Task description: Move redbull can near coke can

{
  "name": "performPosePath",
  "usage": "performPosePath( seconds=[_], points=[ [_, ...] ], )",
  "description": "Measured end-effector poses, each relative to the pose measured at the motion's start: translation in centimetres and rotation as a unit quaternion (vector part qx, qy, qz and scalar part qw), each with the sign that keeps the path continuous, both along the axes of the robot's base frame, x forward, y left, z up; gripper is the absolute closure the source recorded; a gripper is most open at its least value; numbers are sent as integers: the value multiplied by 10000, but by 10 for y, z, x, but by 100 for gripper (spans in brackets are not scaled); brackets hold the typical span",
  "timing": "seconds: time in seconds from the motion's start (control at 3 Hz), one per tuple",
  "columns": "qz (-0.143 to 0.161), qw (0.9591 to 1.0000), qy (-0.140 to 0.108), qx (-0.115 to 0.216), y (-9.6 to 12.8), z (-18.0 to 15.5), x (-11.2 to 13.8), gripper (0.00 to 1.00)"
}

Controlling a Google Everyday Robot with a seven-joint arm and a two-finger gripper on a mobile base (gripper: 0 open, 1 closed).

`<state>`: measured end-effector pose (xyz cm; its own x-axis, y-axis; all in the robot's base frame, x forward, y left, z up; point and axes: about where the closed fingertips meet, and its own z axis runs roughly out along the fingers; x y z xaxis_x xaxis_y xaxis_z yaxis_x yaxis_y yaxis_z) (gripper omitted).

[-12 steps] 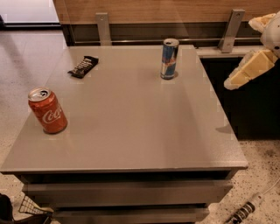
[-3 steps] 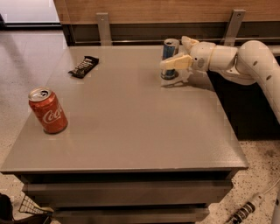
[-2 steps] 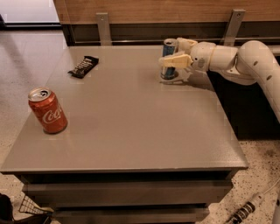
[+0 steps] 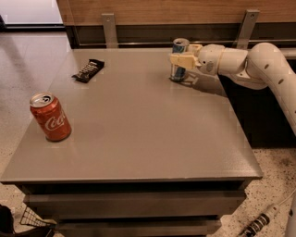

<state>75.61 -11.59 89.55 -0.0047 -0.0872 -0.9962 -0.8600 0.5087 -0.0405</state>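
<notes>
Table [image 4: 138, 139] was grey and level, with the coke can [image 4: 50, 117] upright near its left edge. Farther back, the arm [image 4: 268, 65] reached in from the right, its gripper [image 4: 181, 53] closing around the upright redbull can [image 4: 177, 72] at the far edge. Wood panelling [image 4: 152, 9] stood behind.

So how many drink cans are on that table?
2. The coke can stands near the left edge of the table. The redbull can stands at the far right side, with the gripper right at it. None seems hidden.
</notes>
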Motion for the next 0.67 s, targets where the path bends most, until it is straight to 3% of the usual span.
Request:
performPosePath(
  seconds=[0.33, 0.67],
  points=[
    [23, 10000, 3, 4, 3, 0, 0, 88],
    [46, 10000, 6, 7, 6, 0, 0, 100]
  ],
)
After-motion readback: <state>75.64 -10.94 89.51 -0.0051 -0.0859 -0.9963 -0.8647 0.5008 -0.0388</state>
